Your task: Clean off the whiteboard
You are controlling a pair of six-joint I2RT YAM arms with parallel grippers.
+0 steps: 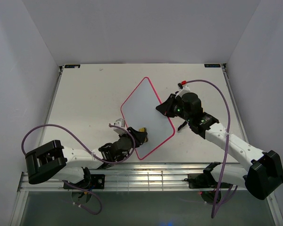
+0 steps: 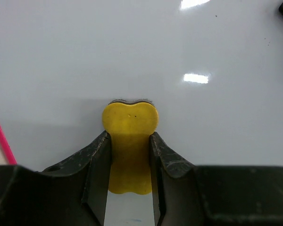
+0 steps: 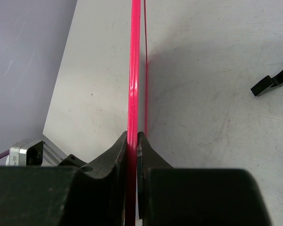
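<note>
glossy white pink-framed rectangular whiteboard (image 1: 144, 106): looks stiff, light, slick | right gripper (image 3: 133, 136) pinches its frame edge, a sound hold | left gripper (image 2: 130, 136) clamps small yellow peanut-shaped eraser (image 2: 130, 120) on its face

Table (image 1: 85, 99): pale matte top, which we find lightly scuffed.
Walls (image 1: 19, 70): plain white panels; we count three around the table.
Rail (image 1: 151, 174): silver metal, along the near edge.
Corner tags (image 1: 71, 66): two small dark labels, far corners.

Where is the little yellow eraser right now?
In the top view the eraser is near the middle of the table. It rests on the whiteboard by its lower left edge, pinched in the left gripper.
</note>
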